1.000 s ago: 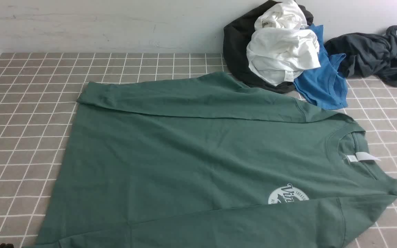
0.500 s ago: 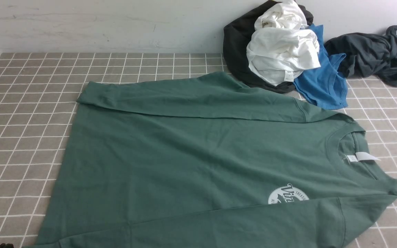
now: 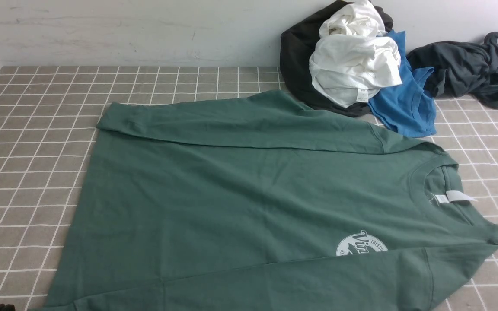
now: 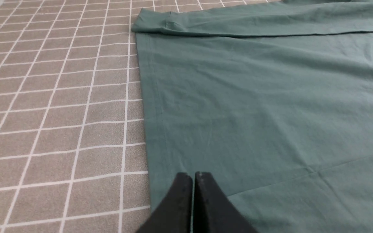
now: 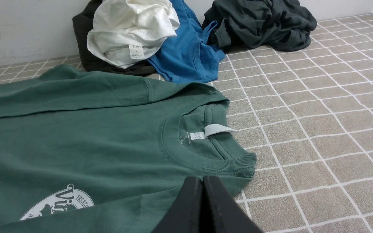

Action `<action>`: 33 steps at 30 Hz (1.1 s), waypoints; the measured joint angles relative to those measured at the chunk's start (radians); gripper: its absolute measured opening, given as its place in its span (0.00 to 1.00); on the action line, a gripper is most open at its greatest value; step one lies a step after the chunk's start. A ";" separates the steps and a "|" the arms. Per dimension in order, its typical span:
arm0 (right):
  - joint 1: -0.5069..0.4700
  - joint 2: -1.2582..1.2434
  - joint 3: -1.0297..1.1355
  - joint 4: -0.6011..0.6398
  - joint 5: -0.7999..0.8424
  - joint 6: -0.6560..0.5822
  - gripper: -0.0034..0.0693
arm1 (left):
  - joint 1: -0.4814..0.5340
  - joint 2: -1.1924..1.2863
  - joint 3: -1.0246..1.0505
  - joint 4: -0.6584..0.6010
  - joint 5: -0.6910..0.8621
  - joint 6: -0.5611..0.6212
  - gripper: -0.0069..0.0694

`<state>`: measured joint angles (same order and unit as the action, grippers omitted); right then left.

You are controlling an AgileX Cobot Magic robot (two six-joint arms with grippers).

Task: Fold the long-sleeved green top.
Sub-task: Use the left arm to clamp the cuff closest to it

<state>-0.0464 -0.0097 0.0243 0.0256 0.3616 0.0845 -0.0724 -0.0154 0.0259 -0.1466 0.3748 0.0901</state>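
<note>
The round white logo [image 5: 58,204] on the green long-sleeved top [image 3: 231,194] shows script starting "Vin" and capitals "TREAS", the rest covered by a sleeve. Inside the collar a printed "S" sits beside the neck label [image 5: 197,136], whose print is too small to read. The tag [image 5: 136,51] on the white garment [image 5: 131,29] has "SIZE" as its top line

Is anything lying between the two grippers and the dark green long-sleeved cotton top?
Nothing visible does. The shut left gripper is at the hem of the dark green long-sleeved cotton top, the shut right gripper by its collar. The heap of white, blue and dark clothes lies beyond it.
</note>
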 joint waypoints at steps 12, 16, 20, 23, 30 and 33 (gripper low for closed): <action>0.000 0.000 0.002 -0.059 -0.109 -0.024 0.03 | 0.000 0.000 0.002 0.003 -0.185 0.002 0.08; 0.000 0.000 0.002 -0.047 -0.401 -0.024 0.03 | 0.000 0.000 0.002 0.003 -0.424 0.001 0.08; 0.000 0.000 0.002 -0.047 -0.687 0.035 0.03 | 0.000 0.000 0.002 0.003 -0.594 -0.009 0.08; 0.000 0.000 0.002 -0.047 -0.855 0.144 0.03 | 0.000 0.000 0.002 0.000 -0.718 -0.068 0.08; 0.000 0.000 -0.030 -0.161 -0.962 0.376 0.03 | 0.000 0.000 -0.068 0.011 -0.889 -0.365 0.08; 0.000 0.018 -0.180 -0.381 -0.802 0.407 0.03 | 0.000 0.056 -0.295 0.089 -0.669 -0.407 0.08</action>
<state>-0.0464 0.0078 -0.1560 -0.3554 -0.4406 0.4919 -0.0724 0.0403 -0.2694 -0.0573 -0.2946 -0.3170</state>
